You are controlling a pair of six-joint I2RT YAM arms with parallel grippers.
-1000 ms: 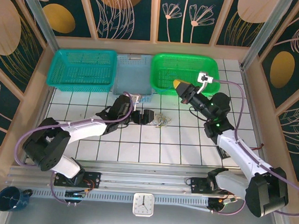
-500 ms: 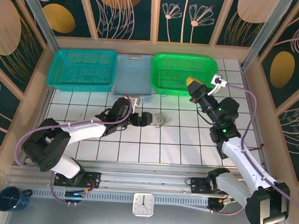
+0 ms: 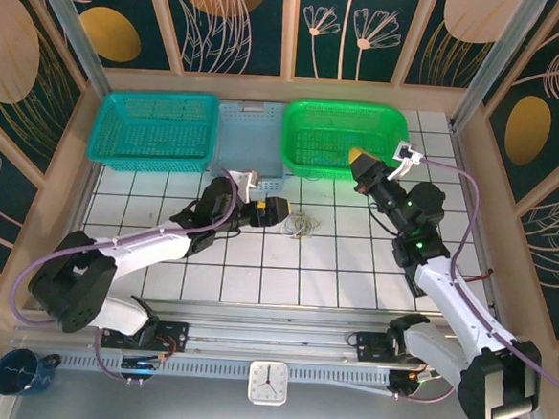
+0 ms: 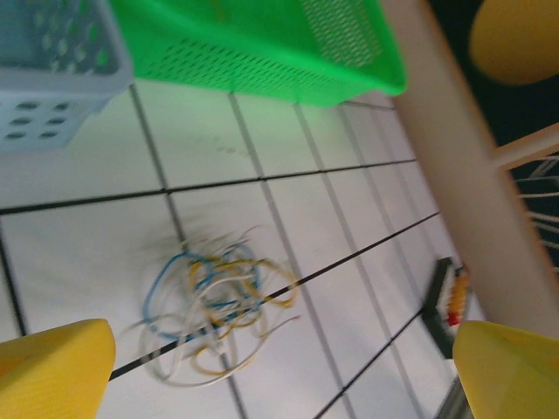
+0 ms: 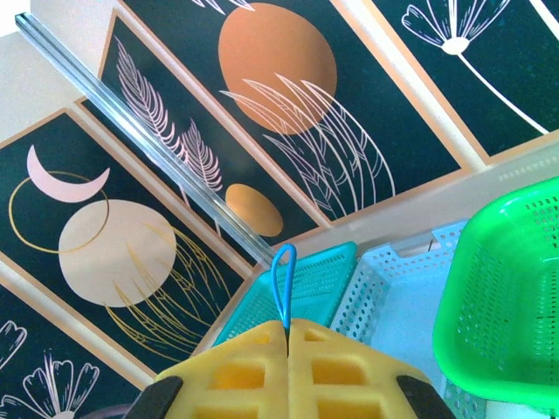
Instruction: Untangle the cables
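A small tangle of yellowish, blue and whitish cables (image 3: 303,226) (image 4: 214,305) lies on the white tiled table (image 3: 256,275). My left gripper (image 3: 272,211) (image 4: 279,375) hovers just left of the tangle, open, its yellow fingertips (image 4: 52,371) wide apart with nothing between them. My right gripper (image 3: 361,162) (image 5: 287,336) is raised at the front right of the green basket (image 3: 314,126). It is shut on a blue cable, whose thin loop (image 5: 282,279) pokes out from between the yellow pads (image 5: 236,375).
A teal basket (image 3: 156,129) and a pale blue basket (image 3: 238,144) stand left of the green one along the back. A wooden frame runs along the table's right edge. A clock (image 3: 267,382) and a dark mug (image 3: 19,372) sit at the near edge.
My right gripper swung right from the middle of the green basket to its front right, the blue cable still pinched. My left gripper turned beside the tangle, so its yellow pads now show.
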